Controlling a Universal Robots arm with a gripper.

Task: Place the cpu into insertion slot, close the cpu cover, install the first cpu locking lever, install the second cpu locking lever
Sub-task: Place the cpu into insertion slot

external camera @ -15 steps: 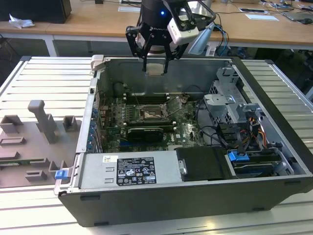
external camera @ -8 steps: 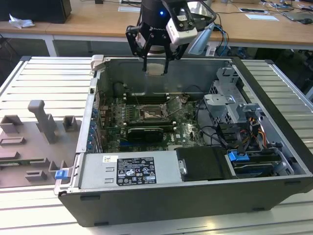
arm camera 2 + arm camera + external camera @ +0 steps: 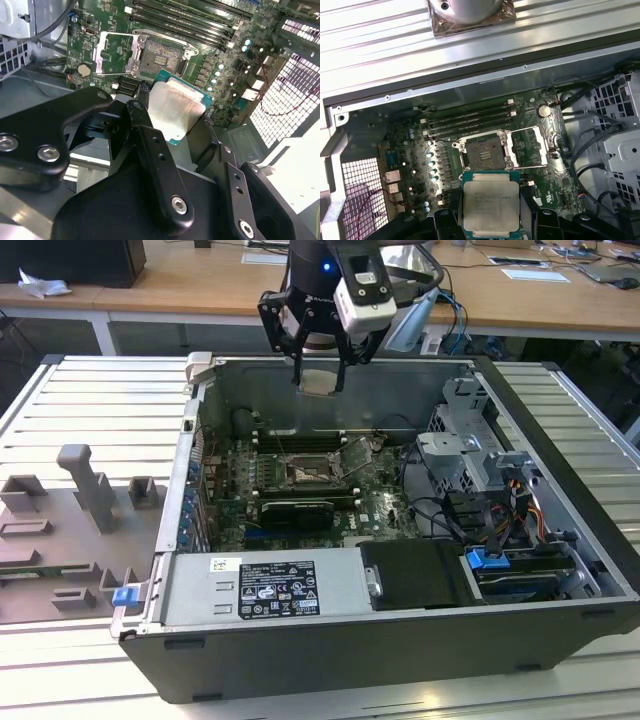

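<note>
Gripper point(image 3: 320, 370) clamped on the cpu point(image 3: 491, 207), high over the case's point(image 3: 400, 650) far wall. Insertion slot point(image 3: 484, 152) sits mid-board, well below; cpu cover point(image 3: 532, 148) stands open beside it. My worry: any tilt or offset in the grip and a corner lands on the slot's rim, jamming or bending contacts.

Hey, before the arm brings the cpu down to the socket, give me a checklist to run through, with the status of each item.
1. Grip: ok, the gripper is shut on the edges of the cpu.
2. Socket free: ok, the dark centre of the insertion slot is bare.
3. Lid out of the way: ok, the cpu cover lies swung open beside the slot.
4. Orientation: ok, the cpu's metal face is up.
5. Alignment over the slot: cannot tell.
</note>
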